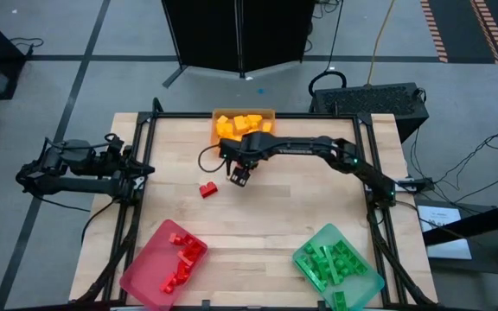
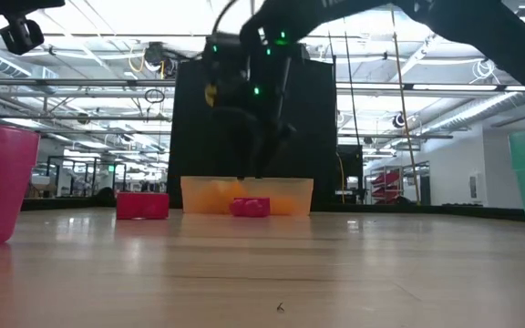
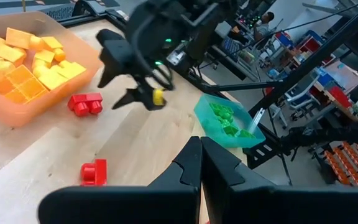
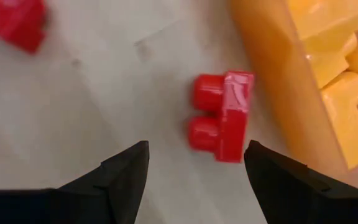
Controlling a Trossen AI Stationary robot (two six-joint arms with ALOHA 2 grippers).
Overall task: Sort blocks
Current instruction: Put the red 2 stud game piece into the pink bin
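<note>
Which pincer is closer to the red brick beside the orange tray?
Right. The right pincer hangs open just above that red brick; the left pincer is shut, off at the table's side.

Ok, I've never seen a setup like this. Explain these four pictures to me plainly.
It is a table robot with two dark arms. One picture looks straight down, one looks level across the table, and two come from cameras on the wrists. The right hand hangs open above a red block beside the orange tray and holds nothing. The left hand waits shut at the table's left edge. A second red block lies loose on the table. Nearer the front stand a red tray and a green tray, both holding blocks of their colour.
</note>
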